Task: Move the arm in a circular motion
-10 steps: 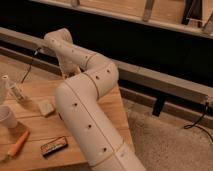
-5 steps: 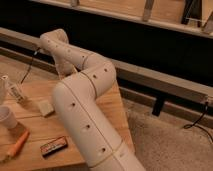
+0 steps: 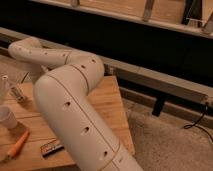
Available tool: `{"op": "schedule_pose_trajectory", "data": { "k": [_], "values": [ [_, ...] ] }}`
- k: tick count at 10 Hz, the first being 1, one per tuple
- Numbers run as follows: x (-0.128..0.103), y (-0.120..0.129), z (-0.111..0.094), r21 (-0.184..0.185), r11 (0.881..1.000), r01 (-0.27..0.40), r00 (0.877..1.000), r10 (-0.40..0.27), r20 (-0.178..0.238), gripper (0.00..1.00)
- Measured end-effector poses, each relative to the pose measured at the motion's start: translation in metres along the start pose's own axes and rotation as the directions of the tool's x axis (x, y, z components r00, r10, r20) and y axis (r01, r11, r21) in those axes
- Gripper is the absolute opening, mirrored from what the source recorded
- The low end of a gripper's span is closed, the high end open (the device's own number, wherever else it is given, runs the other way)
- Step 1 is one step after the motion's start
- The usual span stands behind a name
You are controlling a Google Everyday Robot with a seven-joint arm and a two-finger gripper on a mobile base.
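while the arm (image 3: 75, 105) fills most of the view, its thick cream-white segments rise from the bottom edge, bend at a rounded joint above the middle of the counter (image 3: 107, 107), and reach back toward the upper left, where a second rounded joint turns downward. small dark screw holes dot its smooth shell. the claw cannot be made out: the narrower far end of the arm drops behind the joint at the left, so whether the claw is open or closed cannot be told.

behind the counter runs a long dark wall panel (image 3: 130, 37) with a pale ledge (image 3: 165, 82) along its foot, and a black cable (image 3: 197, 122) curls on the speckled floor (image 3: 165, 140) at the right.

the wooden counter carries several small things on its left part, all beside the arm and apart from it. a translucent cup (image 3: 7, 119) stands near the left edge. a small clear bottle (image 3: 16, 93) stands upright further back. an orange marker-like stick (image 3: 18, 145) lies slanted in front of the cup. a dark flat packet (image 3: 51, 147) lies just beside the arm's lower segment; it bears light lettering, too blurred to read. no other brand or label is legible.
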Motion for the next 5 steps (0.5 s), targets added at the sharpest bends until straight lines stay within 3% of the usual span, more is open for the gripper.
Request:
{"op": "schedule_pose_trajectory", "data": {
  "k": [2,3,5],
  "values": [
    [0.032,0.028,0.011,-0.01,0.995,0.095,0.993,-0.096,-0.067,0.65],
    [0.038,0.032,0.02,-0.005,0.994,0.109,0.99,-0.109,-0.093,0.65],
    [0.042,0.031,0.024,-0.007,0.994,0.109,0.989,-0.109,-0.105,0.65]
  ]
}}
